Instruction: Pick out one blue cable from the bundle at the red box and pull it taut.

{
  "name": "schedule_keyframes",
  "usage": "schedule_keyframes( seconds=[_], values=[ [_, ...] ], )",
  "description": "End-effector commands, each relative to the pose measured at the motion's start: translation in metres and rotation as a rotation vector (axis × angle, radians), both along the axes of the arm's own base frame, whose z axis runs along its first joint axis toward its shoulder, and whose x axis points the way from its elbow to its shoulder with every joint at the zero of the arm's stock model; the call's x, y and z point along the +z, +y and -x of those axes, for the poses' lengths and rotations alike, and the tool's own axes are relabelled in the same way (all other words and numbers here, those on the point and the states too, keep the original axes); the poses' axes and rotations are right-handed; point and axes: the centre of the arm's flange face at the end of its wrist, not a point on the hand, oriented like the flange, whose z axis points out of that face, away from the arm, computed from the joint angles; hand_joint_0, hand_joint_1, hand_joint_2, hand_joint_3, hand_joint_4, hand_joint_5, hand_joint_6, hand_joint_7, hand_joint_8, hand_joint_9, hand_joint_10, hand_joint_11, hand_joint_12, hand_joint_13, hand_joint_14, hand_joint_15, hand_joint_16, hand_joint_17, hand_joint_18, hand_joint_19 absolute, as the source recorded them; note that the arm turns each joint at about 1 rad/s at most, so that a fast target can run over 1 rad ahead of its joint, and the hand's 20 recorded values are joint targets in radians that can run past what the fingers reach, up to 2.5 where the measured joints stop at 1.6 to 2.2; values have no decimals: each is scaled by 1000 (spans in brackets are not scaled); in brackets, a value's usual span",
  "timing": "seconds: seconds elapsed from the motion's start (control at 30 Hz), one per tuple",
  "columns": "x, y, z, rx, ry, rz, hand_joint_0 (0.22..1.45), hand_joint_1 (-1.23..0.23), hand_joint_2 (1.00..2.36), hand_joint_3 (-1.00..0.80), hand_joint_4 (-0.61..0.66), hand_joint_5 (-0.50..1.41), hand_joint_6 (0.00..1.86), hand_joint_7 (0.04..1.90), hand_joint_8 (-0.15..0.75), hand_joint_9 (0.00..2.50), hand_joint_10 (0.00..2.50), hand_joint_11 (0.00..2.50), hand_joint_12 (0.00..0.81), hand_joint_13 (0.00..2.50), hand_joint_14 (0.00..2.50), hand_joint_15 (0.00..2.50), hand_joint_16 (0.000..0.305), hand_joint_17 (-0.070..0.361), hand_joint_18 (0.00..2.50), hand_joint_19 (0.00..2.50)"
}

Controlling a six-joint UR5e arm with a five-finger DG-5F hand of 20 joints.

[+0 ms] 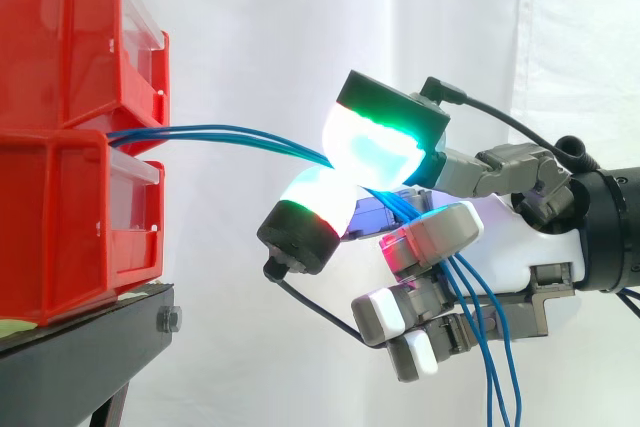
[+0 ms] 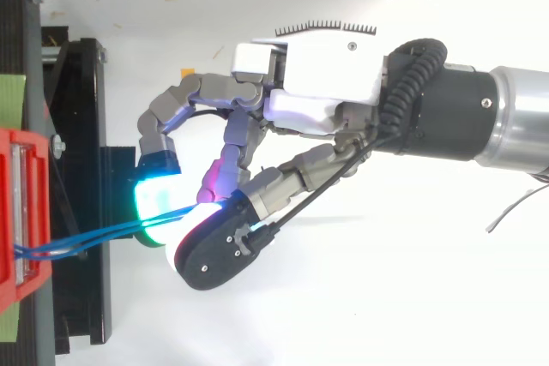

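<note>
Several thin blue cables (image 1: 215, 134) run out from between the stacked red bins (image 1: 75, 127) and stretch rightward to my hand (image 1: 500, 237). Two glowing pads (image 1: 375, 142) pinch the cables between them at about mid-frame. Behind the pinch the cables pass across the palm and hang down past the curled lower fingers (image 1: 400, 317). From above, the blue cables (image 2: 86, 240) leave the red bin (image 2: 21, 212) at the left edge and reach the glowing pads (image 2: 163, 203) of the hand (image 2: 317, 92). More than one cable sits in the pinch.
The red bins rest on a black stand (image 1: 90, 347) at the left. A white curtain (image 1: 280, 27) hangs behind everything. The arm (image 2: 480, 117) enters from the right.
</note>
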Motion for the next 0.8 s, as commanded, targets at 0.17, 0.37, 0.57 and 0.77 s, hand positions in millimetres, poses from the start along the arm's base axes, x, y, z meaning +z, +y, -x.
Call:
schedule_keyframes(
  seconds=[0.17, 0.37, 0.57, 0.77],
  values=[
    [1, 0, 0, 0, -1, 0, 592, -736, 1000, -500, 13, -80, 944, 1100, 288, 1560, 41, 1164, 314, 1169, 23, 557, 41, 91, 1071, 626],
    [1, 0, 0, 0, -3, 0, 582, -754, 1000, -500, 20, -74, 930, 1132, 286, 1572, 40, 1153, 320, 1171, 23, 561, 41, 92, 1077, 631],
    [0, 0, 0, 0, 0, 0, 565, -713, 1000, -500, 24, -69, 923, 1155, 290, 1580, 41, 1154, 317, 1174, 22, 560, 42, 93, 1083, 627],
    [1, 0, 0, 0, -1, 0, 626, -762, 1009, -410, -14, -56, 923, 1163, 286, 1585, 40, 1162, 314, 1177, 24, 566, 41, 91, 1079, 640]
  ],
)
